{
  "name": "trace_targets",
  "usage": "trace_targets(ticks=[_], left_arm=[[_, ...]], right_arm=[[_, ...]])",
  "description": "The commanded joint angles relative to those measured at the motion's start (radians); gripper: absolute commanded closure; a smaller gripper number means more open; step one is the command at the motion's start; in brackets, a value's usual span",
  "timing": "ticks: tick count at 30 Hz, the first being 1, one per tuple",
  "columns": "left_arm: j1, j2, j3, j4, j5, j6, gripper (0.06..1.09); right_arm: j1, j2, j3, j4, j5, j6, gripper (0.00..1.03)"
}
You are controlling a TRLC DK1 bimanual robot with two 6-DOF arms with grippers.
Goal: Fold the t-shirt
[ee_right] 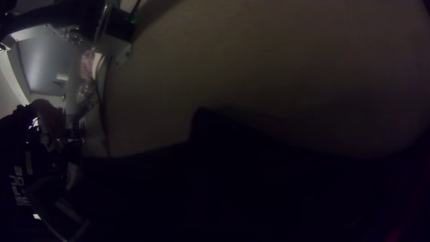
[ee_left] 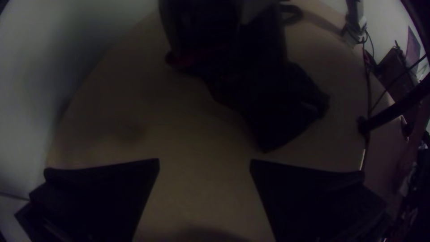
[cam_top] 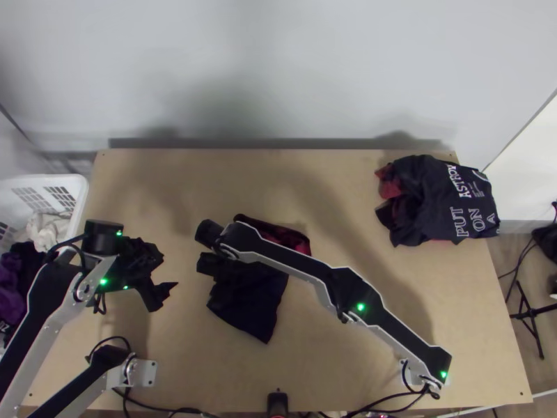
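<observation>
- Holding my left gripper (cam_top: 167,296) wide open on the left, nothing between its fingers.
- My right gripper (cam_top: 207,265) is at the left side of the t-shirt (cam_top: 247,303); I can't tell its opening or grip.
- That shirt lies bunched, left of centre, red at its far side.

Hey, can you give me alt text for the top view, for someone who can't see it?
A dark and red shirt lies on a wooden table, partly hidden under the right arm. The open left hand is left of it. A dark cloth with white lettering lies far right; a white basket of clothes stands at the left.
</observation>
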State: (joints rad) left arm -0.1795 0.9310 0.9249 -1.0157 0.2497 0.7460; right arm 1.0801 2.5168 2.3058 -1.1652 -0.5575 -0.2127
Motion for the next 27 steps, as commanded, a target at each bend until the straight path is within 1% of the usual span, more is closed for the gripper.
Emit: trace_targets(ticks=[1,2,5,6,17,21,23,25,27], left_arm=[[0.023,0.011,0.011,0.002,0.002,0.019,0.10],[0.023,0.012,0.012,0.002,0.000,0.019,0.10],[0.023,0.015,0.020,0.002,0.002,0.019,0.10],[0.023,0.017,0.022,0.002,0.002,0.021,0.10],[0.026,0.019,0.025,-0.001,0.002,0.030,0.10],[0.038,0.017,0.035,-0.007,0.002,0.036,0.10],[0.043,0.015,0.038,-0.017,0.002,0.042,0.10],[0.048,0.012,0.038,-0.021,0.002,0.046,0.10],[0.048,0.011,0.035,-0.023,0.002,0.052,0.10]], right_arm=[[0.000,0.023,0.012,-0.001,0.008,0.019,0.21],[-0.002,0.014,0.012,-0.002,0.008,0.019,0.15],[-0.005,-0.021,0.014,-0.002,0.008,0.019,0.05],[-0.008,-0.033,0.014,-0.002,0.008,0.019,0.04],[-0.032,-0.127,0.009,-0.040,0.004,0.044,0.04],[-0.040,-0.168,-0.009,-0.108,0.007,0.030,0.04],[-0.074,-0.225,-0.055,-0.134,0.022,0.029,0.04],[-0.124,-0.305,-0.134,-0.137,0.056,0.024,0.04],[-0.180,-0.383,-0.232,-0.143,0.108,-0.013,0.04]])
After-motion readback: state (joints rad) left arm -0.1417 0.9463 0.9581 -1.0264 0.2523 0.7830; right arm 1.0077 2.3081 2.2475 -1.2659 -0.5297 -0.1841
